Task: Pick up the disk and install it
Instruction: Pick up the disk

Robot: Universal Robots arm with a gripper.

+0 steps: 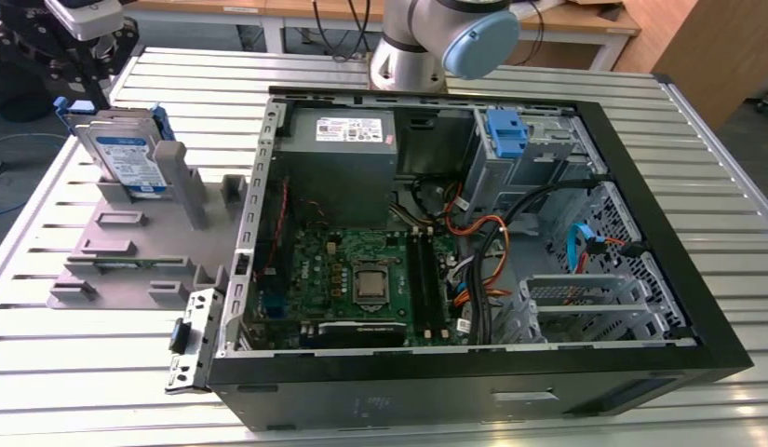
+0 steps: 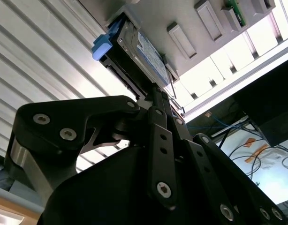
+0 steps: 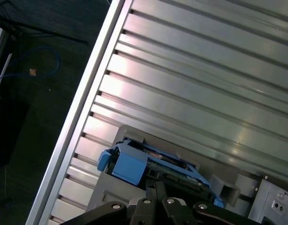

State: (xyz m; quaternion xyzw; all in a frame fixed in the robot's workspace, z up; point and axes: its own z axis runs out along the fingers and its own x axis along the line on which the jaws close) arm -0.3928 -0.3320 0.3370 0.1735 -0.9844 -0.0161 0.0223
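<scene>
**Disk at rack, install pending**

The disk stands upright in the grey rack on the counter, to the exterior view's left of the open computer case. The claw sits right at the disk's edge. Open or closed: cannot tell. Judgement: lift unconfirmed, and the whole install remains.

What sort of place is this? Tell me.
Probably a robotics lab bench: an open computer case sits on a slatted metal table, a disk stands in a grey fixture beside it, and a robot arm rises behind.
</scene>
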